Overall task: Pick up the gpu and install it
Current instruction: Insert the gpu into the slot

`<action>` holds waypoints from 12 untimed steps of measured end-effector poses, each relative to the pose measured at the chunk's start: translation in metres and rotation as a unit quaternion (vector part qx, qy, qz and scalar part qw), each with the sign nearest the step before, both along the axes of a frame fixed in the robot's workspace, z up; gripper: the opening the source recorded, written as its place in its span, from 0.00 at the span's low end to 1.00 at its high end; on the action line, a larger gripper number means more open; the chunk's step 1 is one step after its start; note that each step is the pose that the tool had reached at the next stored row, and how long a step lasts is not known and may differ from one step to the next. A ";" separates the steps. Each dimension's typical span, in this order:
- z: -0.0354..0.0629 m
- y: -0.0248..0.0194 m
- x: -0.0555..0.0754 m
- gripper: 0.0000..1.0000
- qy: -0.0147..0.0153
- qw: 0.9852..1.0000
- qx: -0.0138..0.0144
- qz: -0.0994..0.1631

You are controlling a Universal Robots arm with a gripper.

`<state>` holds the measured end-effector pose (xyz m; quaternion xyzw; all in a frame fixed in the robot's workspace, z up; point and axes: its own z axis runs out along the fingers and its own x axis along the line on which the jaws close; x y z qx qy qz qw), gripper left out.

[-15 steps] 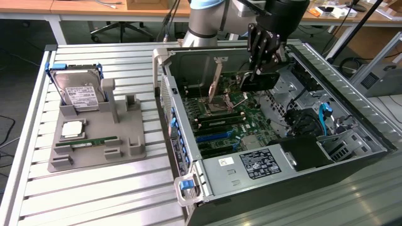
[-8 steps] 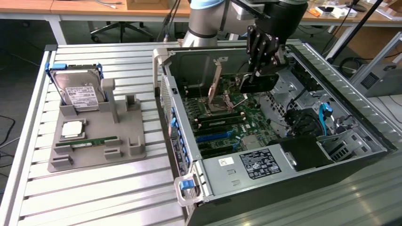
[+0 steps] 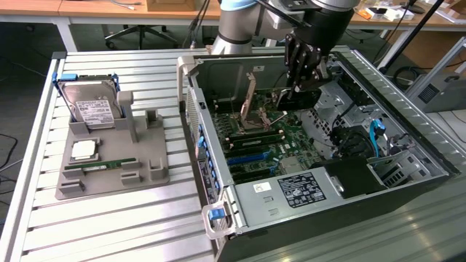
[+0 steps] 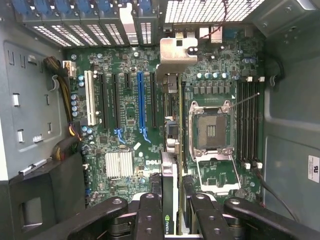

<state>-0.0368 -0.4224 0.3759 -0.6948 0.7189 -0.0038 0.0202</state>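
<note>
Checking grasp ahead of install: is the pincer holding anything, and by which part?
Yes, the gpu. The pincer clamps it on the long edge facing away from the motherboard.

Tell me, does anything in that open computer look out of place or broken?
Nothing looks broken or spilled. One oddity: the processor socket on the motherboard lies open and empty, its cover flipped back. The gripper holds the gpu edge-on above the board.

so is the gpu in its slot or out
Out. The gripper grips the gpu edge-on, and in the exterior view it hangs above the motherboard; the blue slot is bare.
</note>
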 end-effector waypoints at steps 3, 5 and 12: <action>-0.0010 0.0000 0.000 0.27 0.000 1.000 0.000 0.000; -0.0014 0.0000 0.000 0.27 0.000 1.000 0.000 0.000; -0.0038 0.0000 0.000 0.27 0.000 1.000 0.000 0.000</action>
